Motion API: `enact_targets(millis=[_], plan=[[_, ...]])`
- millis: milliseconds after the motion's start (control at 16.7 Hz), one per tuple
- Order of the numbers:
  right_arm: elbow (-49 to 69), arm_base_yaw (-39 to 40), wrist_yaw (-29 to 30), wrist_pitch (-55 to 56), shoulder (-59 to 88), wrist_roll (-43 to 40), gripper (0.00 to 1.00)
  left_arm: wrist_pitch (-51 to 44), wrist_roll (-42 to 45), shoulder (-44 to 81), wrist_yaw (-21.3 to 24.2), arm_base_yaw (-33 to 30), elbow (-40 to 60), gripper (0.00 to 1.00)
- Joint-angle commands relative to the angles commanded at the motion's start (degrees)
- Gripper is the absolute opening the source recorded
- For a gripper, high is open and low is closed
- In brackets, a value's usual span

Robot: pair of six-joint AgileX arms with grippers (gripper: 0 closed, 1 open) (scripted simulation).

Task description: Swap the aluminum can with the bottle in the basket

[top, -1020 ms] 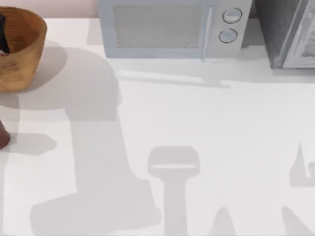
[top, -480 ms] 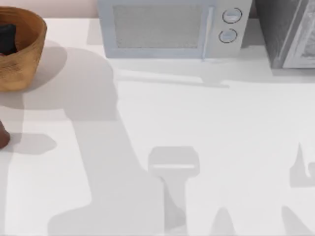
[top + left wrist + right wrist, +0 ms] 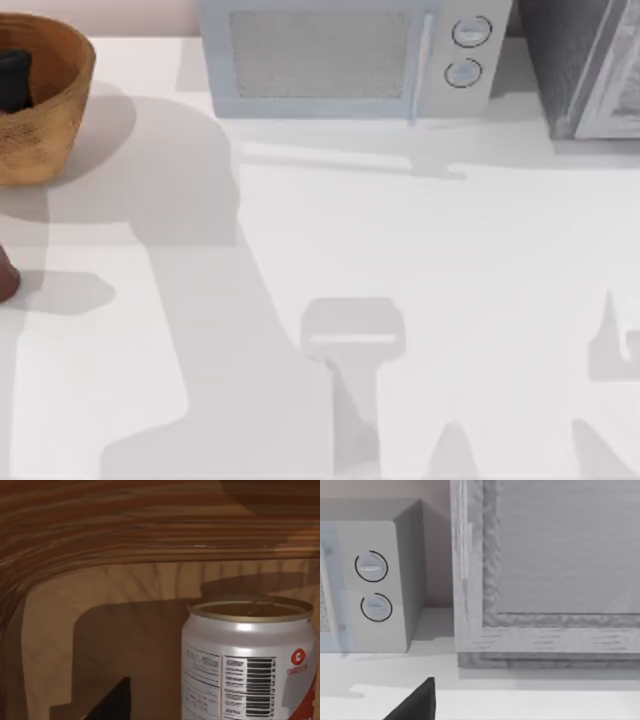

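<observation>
Left gripper (image 3: 12,80): a dark shape low inside the basket (image 3: 45,110), at about ten o'clock of the top view.
What has changed: a second ago only a sliver of that dark shape showed at the table's left edge. It has since slid further in over the basket's hollow. The arm's broad shadow on the table (image 3: 330,230) has shifted with it. Over the last half second both have hardly moved, so the arm seems to have settled.
Aluminum can (image 3: 250,660): upright on the basket floor in the left wrist view. It is close before the camera, with the grained wooden wall behind it.
Claw state, left: a black tip shows beside the can. How far open the claw is, and whether it has hold of the can, I cannot tell.
Bottle (image 3: 5,282): a reddish-brown sliver on the bare table at nine o'clock, outside the basket and apart from it. Nothing is touching it.
Meaning for the task: the can is in the basket and the bottle is out on the table. I judge the left arm is at the can, either letting go of it or taking hold.
Right gripper (image 3: 415,704): parked, facing the microwave (image 3: 350,60) at twelve o'clock and the grey cabinet (image 3: 590,60) at two. Its opening cannot be told.
</observation>
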Motion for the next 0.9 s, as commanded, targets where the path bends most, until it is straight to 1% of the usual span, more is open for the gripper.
enact_targets(millis=[660, 720, 900], plan=[[0.0, 0.0, 0.0, 0.0, 0.0, 0.0, 1.00, 0.0, 0.0, 0.0, 0.0, 0.0, 0.0, 0.02], [0.0, 0.0, 0.0, 0.0, 0.0, 0.0, 1.00, 0.0, 0.0, 0.0, 0.0, 0.0, 0.0, 0.00], [0.0, 0.0, 0.0, 0.0, 0.0, 0.0, 1.00, 0.0, 0.0, 0.0, 0.0, 0.0, 0.0, 0.00]])
